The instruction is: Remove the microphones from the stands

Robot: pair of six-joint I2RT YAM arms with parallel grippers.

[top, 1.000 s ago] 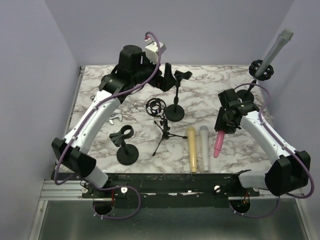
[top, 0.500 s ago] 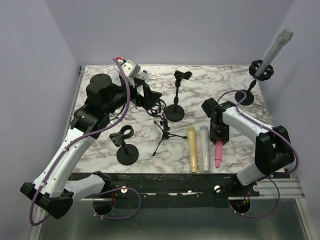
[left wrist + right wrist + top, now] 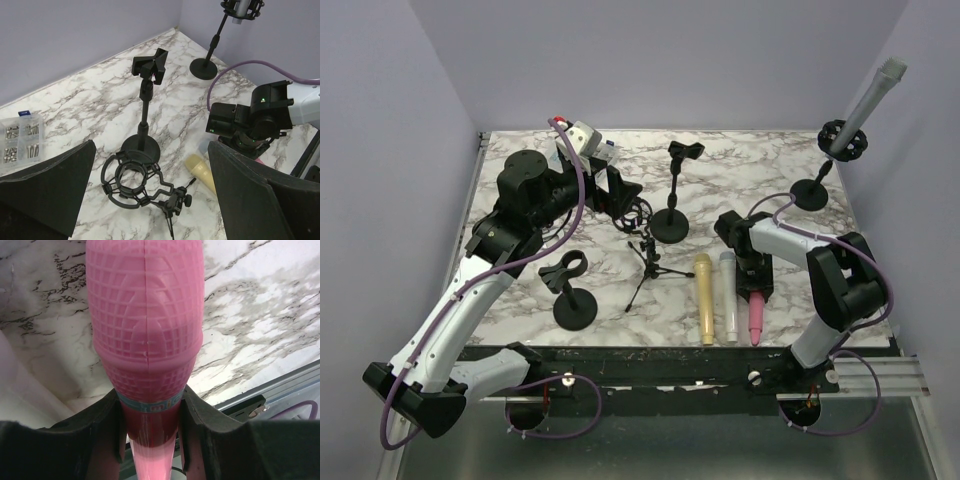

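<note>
By the near edge of the desk (image 3: 740, 160) lie 3 side by side: yellow microphone (image 3: 704, 298), white microphone (image 3: 728, 296), pink microphone (image 3: 755, 320), the right gripper (image 3: 756, 292) covering its far end. A grey microphone (image 3: 870, 95) leans in its stand (image 3: 810, 194), far right corner

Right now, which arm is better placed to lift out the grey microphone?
Likely right: the grey microphone stands in that arm's far corner. The right pincer must first release the pink microphone; the open left pincer is far off.

Soft, even light from overhead, nothing harsh. Shadows on the marble table (image 3: 740, 160) are faint and short, with barely any glare. Overhead view's crisp. In the right wrist close-up the pink microphone (image 3: 145, 315) looks sharp, with the marble behind it slightly soft.
</note>
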